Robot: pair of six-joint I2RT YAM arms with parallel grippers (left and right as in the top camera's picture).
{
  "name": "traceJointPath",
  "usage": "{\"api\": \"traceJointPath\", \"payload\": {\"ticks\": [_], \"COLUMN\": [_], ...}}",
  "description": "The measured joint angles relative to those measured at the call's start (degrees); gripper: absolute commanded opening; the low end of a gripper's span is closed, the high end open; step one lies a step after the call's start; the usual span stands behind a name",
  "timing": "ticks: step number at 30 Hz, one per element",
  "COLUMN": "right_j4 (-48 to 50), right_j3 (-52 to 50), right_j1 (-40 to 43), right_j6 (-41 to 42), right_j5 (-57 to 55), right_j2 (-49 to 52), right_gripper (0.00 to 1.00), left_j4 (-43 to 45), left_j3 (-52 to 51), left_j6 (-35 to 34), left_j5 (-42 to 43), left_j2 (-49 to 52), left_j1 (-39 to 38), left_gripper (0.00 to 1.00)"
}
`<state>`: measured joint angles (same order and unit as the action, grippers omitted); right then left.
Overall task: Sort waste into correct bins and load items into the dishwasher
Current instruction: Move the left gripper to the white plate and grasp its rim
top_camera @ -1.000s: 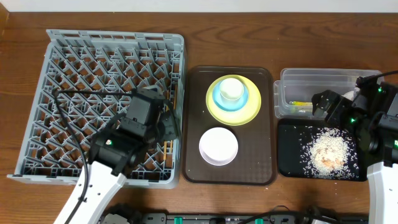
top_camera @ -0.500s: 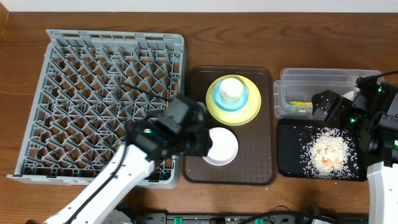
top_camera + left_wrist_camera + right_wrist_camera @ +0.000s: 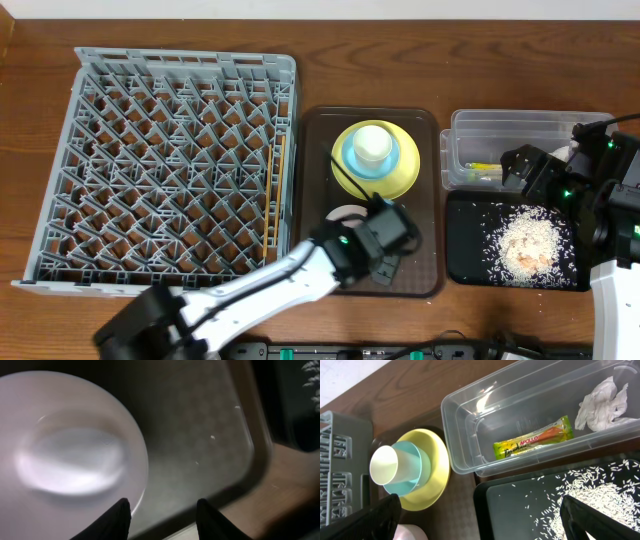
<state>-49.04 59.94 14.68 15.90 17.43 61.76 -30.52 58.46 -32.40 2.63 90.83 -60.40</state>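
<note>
As it hangs beside the white bowl (image 3: 70,455), left gripper (image 3: 162,515): jaws spread, empty.
white bowl: could skid if clipped.
right gripper (image 3: 485,517): spread, idle.

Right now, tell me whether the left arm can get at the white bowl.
Probably yes: the left gripper hangs at the white bowl's rim, jaws apart, with nothing between them and the bowl.

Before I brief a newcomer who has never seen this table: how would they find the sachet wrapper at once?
Look at the right of the table, to the clear plastic tub just behind the black tray strewn with rice. Two things lie in it: the sachet wrapper is the flat green-yellow strip with printed lettering, not the crumpled white napkin beside it.
</note>
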Motion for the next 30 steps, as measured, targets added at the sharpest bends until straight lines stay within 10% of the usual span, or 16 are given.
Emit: {"api": "traceJointPath", "payload": {"ticks": [24, 30], "right_j4": [0.0, 0.0], "right_j3": [0.0, 0.0], "right_j1": [0.0, 0.0], "right_j6": [0.0, 0.0], "right_j5": [0.0, 0.0], "right_j2": [0.0, 0.0], "right_gripper": [0.99, 0.99], "left_j4": [-0.6, -0.6], "left_j3": [0.0, 0.0], "left_j6": [-3.3, -5.1], "left_j5": [-10.8, -10.9], "left_j2": [7.5, 7.5], "left_j1": [-2.5, -4.4], "left_gripper": [0.43, 0.19]}}
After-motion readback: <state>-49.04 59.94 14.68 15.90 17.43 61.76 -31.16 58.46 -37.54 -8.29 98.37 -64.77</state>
